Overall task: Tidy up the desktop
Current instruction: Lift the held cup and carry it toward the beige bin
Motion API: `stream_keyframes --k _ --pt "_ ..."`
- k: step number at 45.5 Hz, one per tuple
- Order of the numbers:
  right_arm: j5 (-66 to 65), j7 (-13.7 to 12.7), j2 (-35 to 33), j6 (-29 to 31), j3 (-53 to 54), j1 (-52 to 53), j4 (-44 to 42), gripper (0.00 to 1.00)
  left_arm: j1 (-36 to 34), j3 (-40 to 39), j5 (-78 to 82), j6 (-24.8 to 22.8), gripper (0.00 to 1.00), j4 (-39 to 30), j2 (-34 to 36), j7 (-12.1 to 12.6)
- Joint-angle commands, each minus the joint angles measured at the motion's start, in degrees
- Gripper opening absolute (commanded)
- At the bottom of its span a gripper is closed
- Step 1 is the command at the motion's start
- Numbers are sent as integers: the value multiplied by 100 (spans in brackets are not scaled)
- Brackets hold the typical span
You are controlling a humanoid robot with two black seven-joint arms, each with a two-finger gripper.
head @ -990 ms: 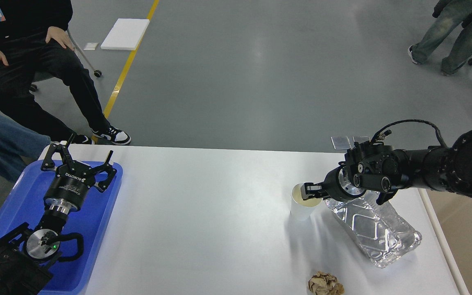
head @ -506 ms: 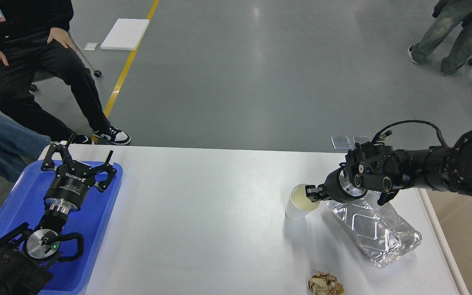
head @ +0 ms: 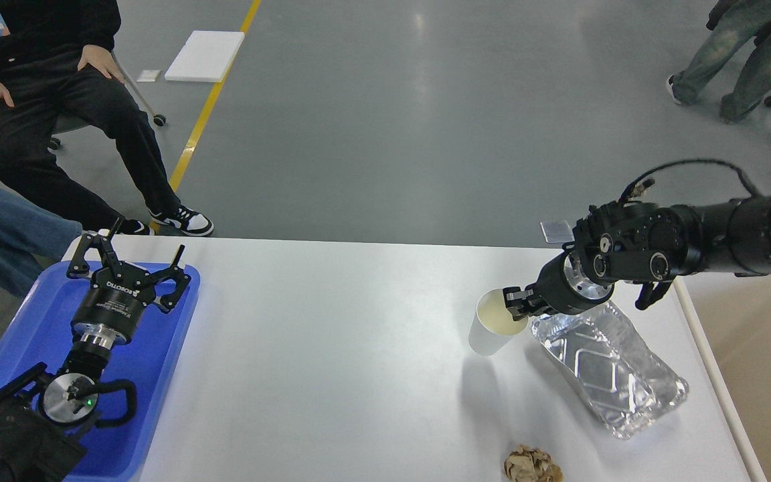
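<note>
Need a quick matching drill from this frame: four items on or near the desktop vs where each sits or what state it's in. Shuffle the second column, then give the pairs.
Things:
1. paper cup
2. foil tray
3. crumpled paper ball
4. left hand

Places or states:
A. open, above the blue tray
B. at the near edge of the desktop
C. tilted, its rim pinched by the right hand
D. lying beside the cup, below the right arm

Pairs: 1-C, 2-D, 3-B, 4-A
</note>
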Motion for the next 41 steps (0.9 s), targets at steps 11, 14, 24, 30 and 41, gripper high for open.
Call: stream_keyframes --k 11,14,24,30,41 --pt "-632 2 -665 1006 -594 2484 1333 0 0 0 -1 0 99 1 -2 1" --pt "-667 2 -719 1121 -612 2730 1456 0 0 0 -1 0 99 1 -2 1" --pt "-676 2 -745 1472 -726 3363 1667 0 0 0 8 0 99 1 -2 -8" --pt "-676 2 -754 1745 -743 3864 1834 0 0 0 -1 0 99 1 -2 1" --pt "-694 2 -745 2079 -814 4401 1878 0 0 0 -1 0 99 1 -2 -8"
